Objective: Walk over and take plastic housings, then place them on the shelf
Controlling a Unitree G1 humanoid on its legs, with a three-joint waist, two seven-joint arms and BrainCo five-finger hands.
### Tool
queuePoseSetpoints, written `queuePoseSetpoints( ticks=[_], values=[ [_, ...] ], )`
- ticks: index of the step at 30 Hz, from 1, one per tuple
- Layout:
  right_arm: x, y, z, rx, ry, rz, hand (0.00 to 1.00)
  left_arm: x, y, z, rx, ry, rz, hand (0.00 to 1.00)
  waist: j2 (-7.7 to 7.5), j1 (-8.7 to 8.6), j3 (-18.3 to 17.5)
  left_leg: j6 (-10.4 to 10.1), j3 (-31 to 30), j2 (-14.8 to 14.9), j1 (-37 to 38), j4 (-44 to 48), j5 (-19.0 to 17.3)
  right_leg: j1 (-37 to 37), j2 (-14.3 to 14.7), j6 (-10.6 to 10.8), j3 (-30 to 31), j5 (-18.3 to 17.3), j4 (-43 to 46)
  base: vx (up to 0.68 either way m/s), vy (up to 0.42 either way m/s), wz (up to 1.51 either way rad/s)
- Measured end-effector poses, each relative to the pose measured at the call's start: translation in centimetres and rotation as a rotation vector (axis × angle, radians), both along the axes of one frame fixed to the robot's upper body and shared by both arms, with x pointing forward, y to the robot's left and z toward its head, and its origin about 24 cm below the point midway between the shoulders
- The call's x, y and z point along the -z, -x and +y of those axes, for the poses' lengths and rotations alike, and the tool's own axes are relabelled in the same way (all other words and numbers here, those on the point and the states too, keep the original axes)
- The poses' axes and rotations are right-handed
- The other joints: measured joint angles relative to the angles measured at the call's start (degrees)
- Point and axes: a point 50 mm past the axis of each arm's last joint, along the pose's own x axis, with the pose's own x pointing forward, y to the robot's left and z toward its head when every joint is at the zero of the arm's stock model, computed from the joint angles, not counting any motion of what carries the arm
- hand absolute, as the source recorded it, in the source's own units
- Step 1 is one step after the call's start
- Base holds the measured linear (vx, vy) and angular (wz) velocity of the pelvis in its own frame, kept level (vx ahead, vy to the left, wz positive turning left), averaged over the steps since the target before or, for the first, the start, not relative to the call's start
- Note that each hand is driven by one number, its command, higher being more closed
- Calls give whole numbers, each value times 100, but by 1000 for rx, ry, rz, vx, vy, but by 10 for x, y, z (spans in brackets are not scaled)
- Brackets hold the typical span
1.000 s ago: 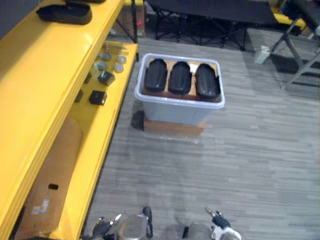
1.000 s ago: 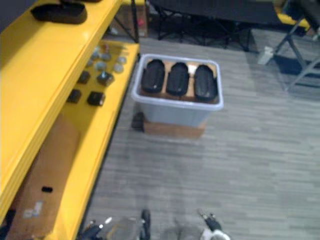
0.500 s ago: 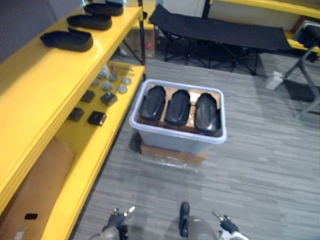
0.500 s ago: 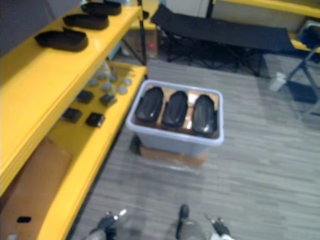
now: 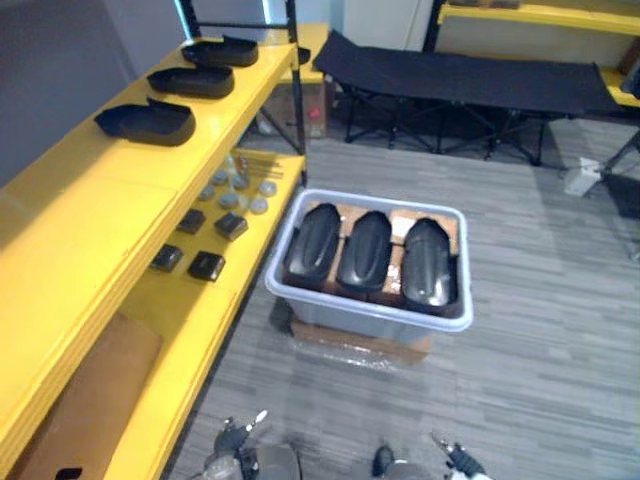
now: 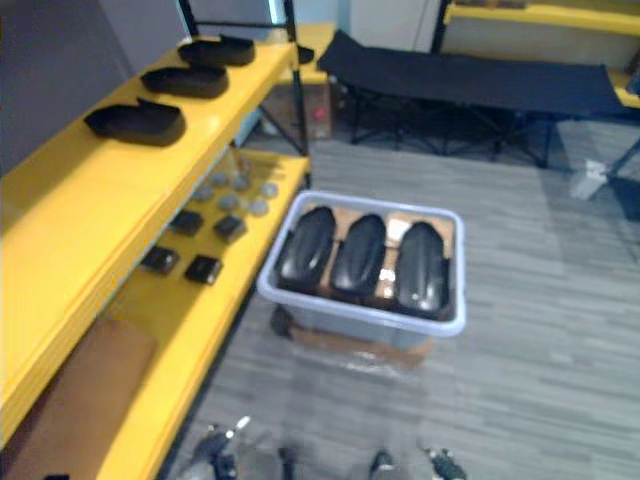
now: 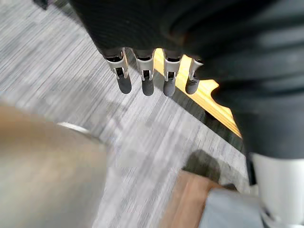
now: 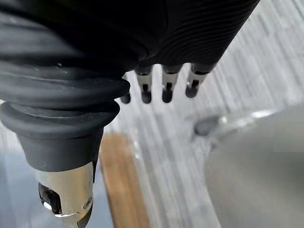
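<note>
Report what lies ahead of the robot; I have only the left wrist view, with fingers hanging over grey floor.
Observer: A grey bin stands ahead, with three black plastic housings side by side in it.
Operator: Give me the shelf.
Observer: The yellow shelf runs along the robot's left; three more housings lie on its top level.
Operator: Check the right hand.
Observer: The right hand hangs open, holding nothing.

Shelf (image 5: 90, 195) — three housings (image 5: 190, 81); floor (image 5: 540, 300) — bin (image 5: 360, 316) on board (image 5: 350, 344).
</note>
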Motion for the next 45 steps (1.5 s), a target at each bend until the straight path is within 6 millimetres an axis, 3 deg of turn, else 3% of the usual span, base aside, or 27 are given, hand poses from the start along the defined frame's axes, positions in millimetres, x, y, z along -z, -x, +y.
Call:
queuePoseSetpoints(
  ticks=[2, 6, 8, 12, 15, 16, 18, 19, 22, 24, 25, 26, 27, 28, 30, 31, 33, 35, 38, 40, 43, 45],
  values=[
    [0, -2, 1, -133, 57, 25, 0, -2, -4, 8, 27, -22, -9, 0, -134, 72, 42, 54, 69, -182, 34, 14, -32, 99, -161, 47, 9, 36, -140, 223, 167, -4],
    [-1, -5, -1, -176, 92, 36, 0, -3, -5, 7, 72, -32, -9, 0, -66, 86, 32, 282, 42, -214, 266, 214, -479, 191, -211, 168, -16, -198, 330, 197, 109, -1],
    [-2, -9, -1, -178, 98, 23, 0, -2, -4, 4, 77, -23, -6, 0, -48, 75, 34, 341, 58, -213, 560, 156, -628, -105, -345, 150, -10, -482, 1438, 99, 83, -6],
    [-4, -12, 2, -169, 114, -6, 0, -2, -2, 8, 116, -46, 3, 0, -85, 9, 36, 460, -71, -270, 896, 69, -695, -556, -574, 128, -21, -522, 2842, 43, 88, 18],
    [-6, -19, 10, -223, 125, -57, 0, -3, -2, 15, 111, -68, 5, 0, -114, -87, 19, 464, -375, -121, 896, 73, -699, -543, -226, 97, -59, -950, 2316, 14, -23, 45],
    [-8, -23, 14, -280, 130, -89, 0, -4, -3, 16, 109, -70, 3, 0, -122, -81, 14, 453, -423, -103, 887, 88, -701, -541, -57, 59, -36, -831, 1738, 76, -50, 36],
    [-11, -28, 20, -385, 135, -138, 0, -3, -2, 15, 135, -75, 15, 0, -199, -96, -45, 343, -615, -208, 819, 115, -767, -517, 5, 34, -54, -380, 1214, 111, -100, 33],
    [-13, -33, 23, -461, 146, -177, 0, -2, -2, 7, 141, -56, 18, 0, -75, -89, -92, 327, -724, -156, 767, 108, -773, -454, 67, 41, -57, -326, 969, 108, -97, 29],
    [-22, -49, 40, -667, 168, -283, 0, 2, -1, -10, 138, -17, 29, 0, 104, -85, -141, 292, -733, -88, 608, 101, -766, -336, 181, 25, -164, -176, 435, 132, -67, 6],
    [-27, -54, 54, -790, 175, -342, 0, 2, -1, -11, 145, -16, 34, 0, 68, -74, -141, 240, -720, -124, 587, 323, -733, -141, 189, 11, -183, -124, 210, 131, -9, 3],
    [-33, -62, 65, -888, 198, -400, 0, 1, -2, -5, 144, -31, 35, 0, -114, -33, -58, 238, -772, -211, 304, 864, -855, -27, 15, 6, -185, -118, 153, 107, 43, 0],
    [-36, -65, 71, -930, 205, -433, 0, 0, -3, -3, 145, -41, 31, 0, -173, -5, -64, 300, -805, -279, 211, 768, -959, -17, -78, 8, -178, -116, 148, 61, 34, 6],
    [-41, -71, 75, -987, 230, -479, 0, -1, -4, 0, 147, -48, 27, 0, -162, -29, -84, 213, -883, -326, 214, -61, -712, -17, -131, 43, -194, -98, 144, 79, 27, 4],
    [-48, -76, 78, -1050, 262, -532, 0, -1, -5, -1, 133, -46, 23, 0, -199, -8, -60, 214, -814, -349, 304, -507, -81, -25, -151, 109, -182, -75, 111, 85, 73, 3],
    [-69, -90, 101, -1169, 285, -702, 0, -4, -7, 6, 123, -83, 6, 0, -266, 82, -26, 205, -839, -361, 163, -374, -57, -25, -144, 2, -183, 122, -32, 86, 93, 5],
    [-91, -97, 123, -1209, 276, -870, 0, -7, -10, 14, 117, -114, -9, 0, -382, 108, 39, 204, -862, -359, 93, -246, -58, -6, -138, -1, -192, 170, -78, 72, 26, 15],
    [-117, -103, 143, -1206, 283, -1035, 0, -8, -12, 18, 120, -126, -17, 0, -405, 129, 84, 204, -867, -348, 104, -79, -62, 130, -132, -2, -226, 171, -39, 64, 11, 21],
    [-152, -113, 148, -1090, 336, -1203, 0, -8, -10, 17, 133, -130, -33, 0, -358, 143, 110, 209, -806, -296, 97, 229, -127, 178, -126, -7, -217, 167, 89, 60, 8, 5],
    [-187, -128, 132, -863, 429, -1334, 0, -9, -9, 15, 159, -144, -65, 0, -273, 165, 78, 191, -686, -281, 124, 379, -223, 160, -126, -10, -107, 110, 162, 49, -2, -38],
    [-214, -144, 92, -597, 537, -1392, 0, -8, -8, 11, 166, -137, -74, 0, -174, 32, 35, 192, -607, -327, 168, 192, -223, 51, -170, 4, -7, 83, 177, 41, 21, -25],
    [-227, -147, 42, -308, 657, -1377, 0, -8, -6, 10, 203, -147, -70, 0, -154, -81, 29, 192, -562, -308, 382, 84, -223, 172, -157, 5, -8, 79, 202, 47, 11, -9],
    [-235, -143, 24, -200, 702, -1389, 0, -8, -6, 8, 236, -155, -70, 0, -123, -113, -4, 192, -560, -285, 484, 65, -223, 223, -142, -15, -6, 67, 262, 46, -11, -5]
  ],
)
